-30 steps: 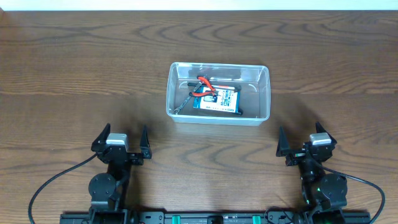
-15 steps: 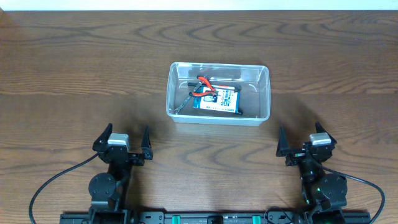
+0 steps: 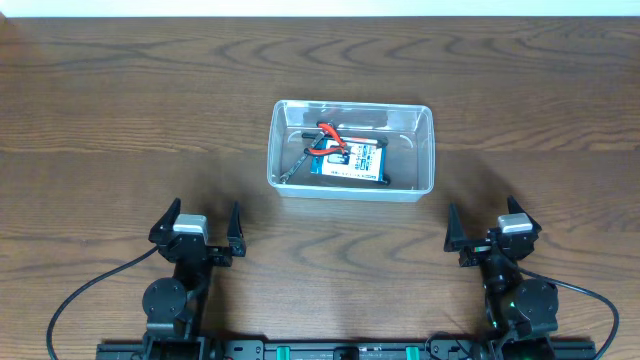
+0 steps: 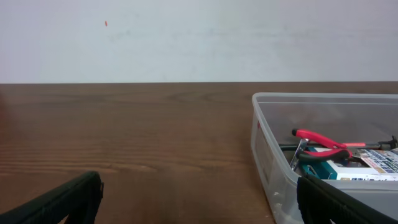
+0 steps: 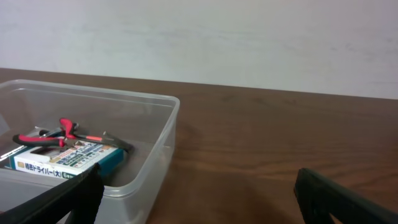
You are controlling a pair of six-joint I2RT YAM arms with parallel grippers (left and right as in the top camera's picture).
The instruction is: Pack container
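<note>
The container (image 3: 432, 150) is seen on the table (image 3: 120, 120), approx. mid-width and toward the far side, upright, w/ no lid on it and none in view. Inside, a blue-and-white box (image 3: 352, 162) is laid flat on the bottom. Red-handled pliers (image 3: 331, 136) are rested across its far-left corner, and a slim metal tool (image 3: 296, 166) is propped just beside the box's left end; its type cannot be told. The right part of the bin is bare.

The L gripper (image 3: 200, 222) is parked at the near edge, jaws spread wide, nothing btwn them. In the left wrist view its fingertips (image 4: 62, 205) are framed at the bottom corners, w/ only wood and the container's left wall (image 4: 264, 155) ahead. The R gripper (image 3: 484, 228) is parked likewise on the other side, jaws apart and empty. From its camera the container's right-hand corner (image 5: 173, 104) is shown, w/ box and pliers behind the clear wall. Both grippers are well apart from the bin.

Step in hand, as judged: packing looks done or paused. No loose item is seen on the table in any view, and both arms are in what looks like a rest pose.

Next move, as judged: nothing in reach calls for a grasp. If more is to be packed, an item must first be brought into view. If a lid is meant, none is visible. Otherwise only standing clear of the bin is called for, so contents aren't disturbed.
</note>
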